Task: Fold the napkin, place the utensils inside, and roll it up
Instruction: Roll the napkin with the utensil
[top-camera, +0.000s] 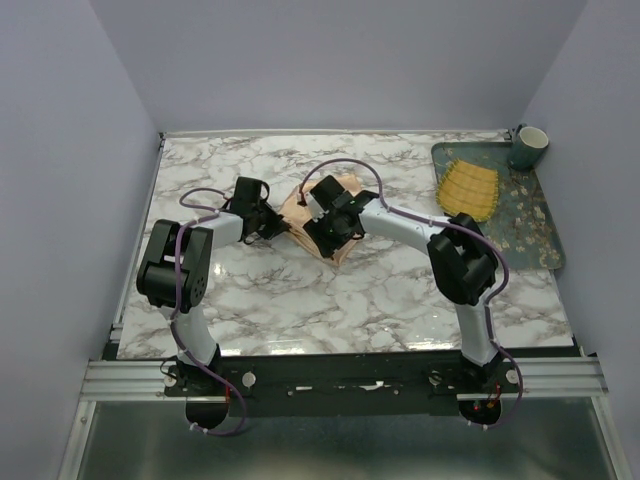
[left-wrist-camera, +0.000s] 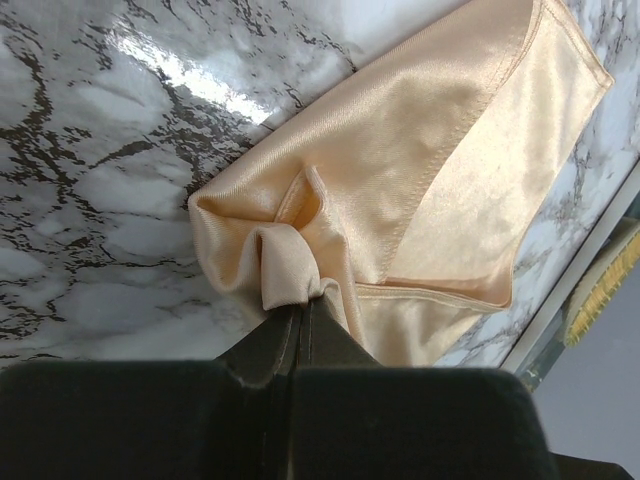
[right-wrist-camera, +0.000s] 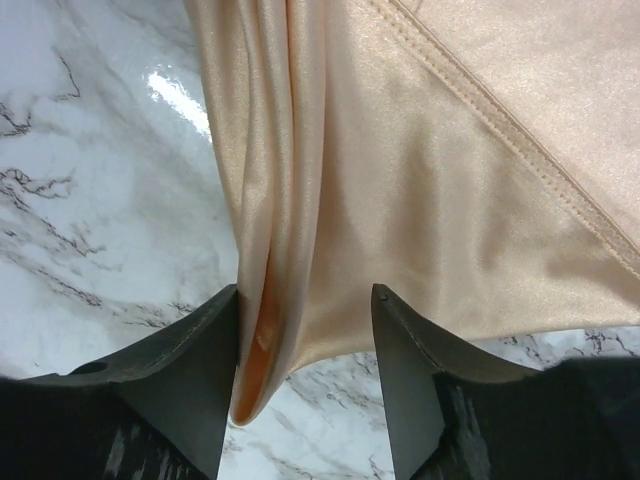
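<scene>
The peach-orange napkin (top-camera: 293, 206) lies crumpled on the marble table's middle, between my two grippers. My left gripper (top-camera: 272, 228) is shut on a bunched corner of the napkin (left-wrist-camera: 420, 180); the cloth puffs out just past the closed tips of that gripper (left-wrist-camera: 305, 312). At the opposite side my right gripper (top-camera: 322, 226) is open. In the right wrist view a hanging fold of the napkin (right-wrist-camera: 420, 200) sits between the spread fingers of that gripper (right-wrist-camera: 305, 292), against the left finger (right-wrist-camera: 200, 360) and apart from the right one. The utensils are out of view.
A patterned teal tray (top-camera: 540, 235) sits at the table's right edge, holding a yellow checked cloth (top-camera: 468, 190) and a green mug (top-camera: 528, 147). Lavender walls close in the back and sides. Bare marble (top-camera: 330, 300) lies in front of the arms.
</scene>
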